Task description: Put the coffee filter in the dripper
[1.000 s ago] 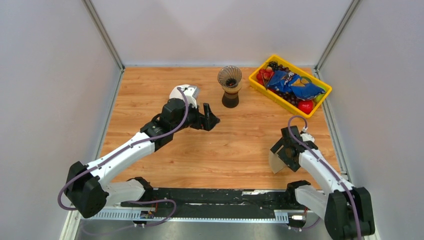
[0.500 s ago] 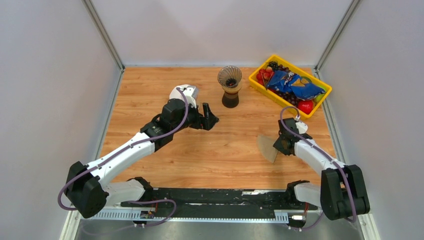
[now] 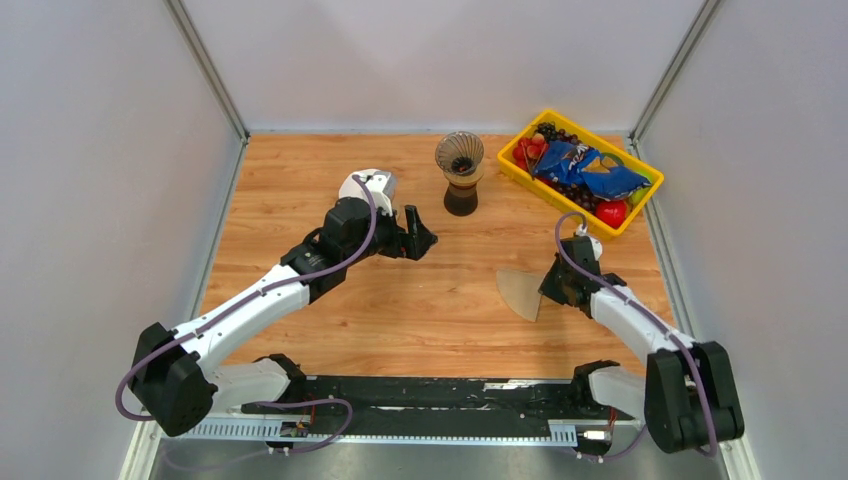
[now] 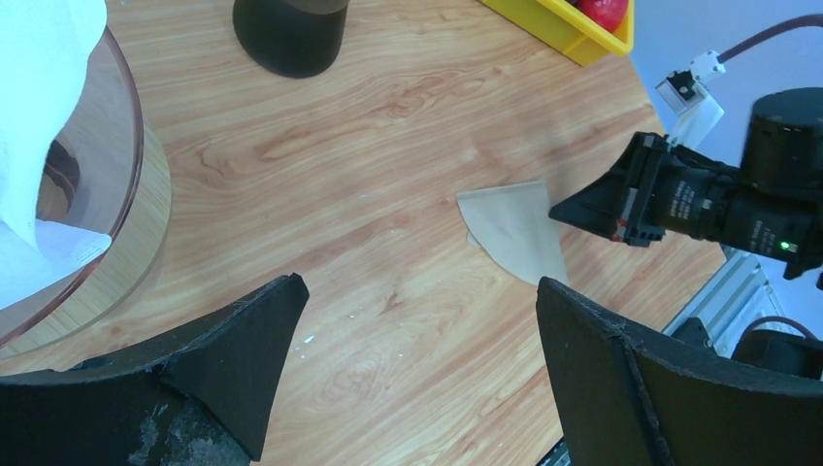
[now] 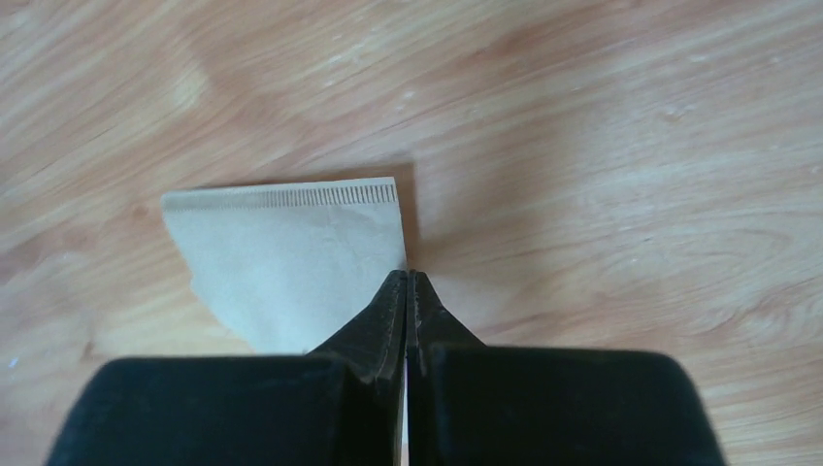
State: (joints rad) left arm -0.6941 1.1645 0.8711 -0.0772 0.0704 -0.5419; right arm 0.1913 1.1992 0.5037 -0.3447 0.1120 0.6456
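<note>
The coffee filter point(image 3: 520, 292) is a tan paper fan, lying flat-looking just over the wood right of centre. My right gripper point(image 3: 549, 288) is shut on its right edge; in the right wrist view the jaws point(image 5: 409, 276) pinch together at the filter point(image 5: 291, 254) beside its crimped seam. The dripper point(image 3: 460, 154), a ribbed glass cone on a dark base, stands at the back centre, well apart from the filter. My left gripper point(image 3: 421, 236) hovers open and empty left of the dripper, and its view shows the filter point(image 4: 514, 231) and the dripper's base point(image 4: 289, 34).
A yellow bin point(image 3: 541, 189) with fruit and a blue bag sits at the back right. A round glass holder with white paper point(image 3: 368, 185) stands beside the left wrist. Grey walls close in three sides of the wooden table point(image 3: 400, 310).
The right gripper has shut on the filter and carried it from near the front right edge leftward and away from the arm bases. The left arm has stayed still.
</note>
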